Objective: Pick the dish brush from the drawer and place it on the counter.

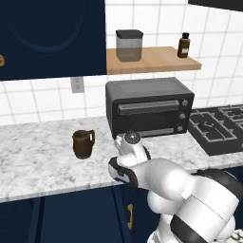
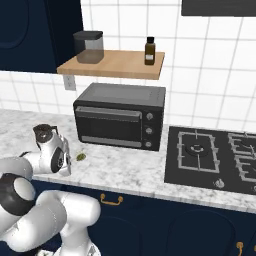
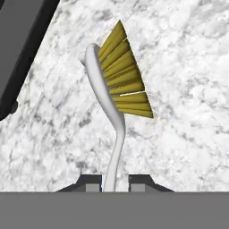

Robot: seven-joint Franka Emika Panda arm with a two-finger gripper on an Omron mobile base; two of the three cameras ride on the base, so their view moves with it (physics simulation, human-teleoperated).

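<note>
Above the counter (image 3: 188, 89), just in front of the toaster oven (image 1: 149, 107), the gripper (image 3: 115, 182) stands open around the dish brush's handle, so the placing step looks in hand, calling for backing away.

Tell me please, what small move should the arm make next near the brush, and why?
Probably lift the open tool away, leaving the brush on the counter. In the hand view its fingers are open around the white handle of the dish brush, whose yellow bristles lie on the speckled counter, beside the dark toaster oven. The brush already lies loose on the marble, so a short retreat seems safe.
</note>
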